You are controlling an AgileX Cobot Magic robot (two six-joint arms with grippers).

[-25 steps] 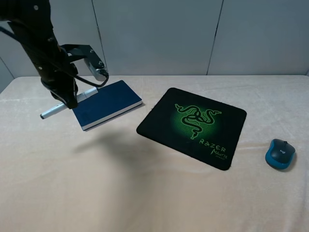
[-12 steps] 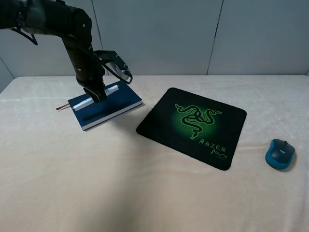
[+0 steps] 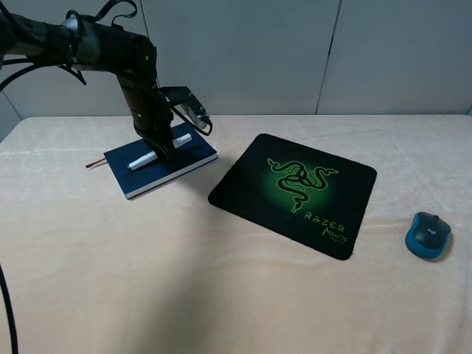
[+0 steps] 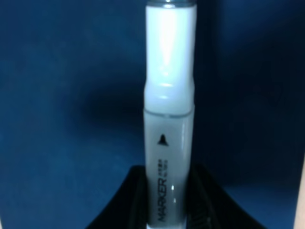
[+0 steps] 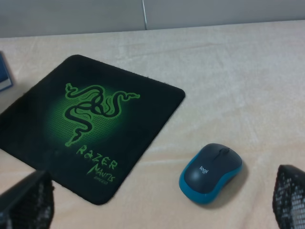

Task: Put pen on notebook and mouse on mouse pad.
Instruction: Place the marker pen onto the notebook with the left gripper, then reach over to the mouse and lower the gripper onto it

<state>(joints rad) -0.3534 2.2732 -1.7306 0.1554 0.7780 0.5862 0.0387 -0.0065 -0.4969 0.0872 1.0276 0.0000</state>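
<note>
The white pen (image 3: 151, 154) lies slantwise over the navy notebook (image 3: 181, 158), with my left gripper (image 3: 164, 144) shut on its middle. In the left wrist view the pen (image 4: 169, 109) runs straight out from between the dark fingers (image 4: 131, 202), against the blue cover (image 4: 62, 95). I cannot tell whether the pen rests on the cover. The teal mouse (image 3: 428, 234) sits on the cloth to the right of the black mouse pad (image 3: 295, 192), apart from it. My right gripper (image 5: 157, 202) hangs open above the table near the mouse (image 5: 212, 171) and the mouse pad (image 5: 90, 119).
A beige cloth (image 3: 221, 295) covers the table. The notebook's brown ribbon (image 3: 94, 162) sticks out to the left. Grey wall panels (image 3: 295, 51) stand behind the far edge. The left arm's cables arch over the back left corner.
The left arm has carried the pen rightward from beside the notebook's left edge to over its cover and lowered it. The mouse and mouse pad have not moved.
</note>
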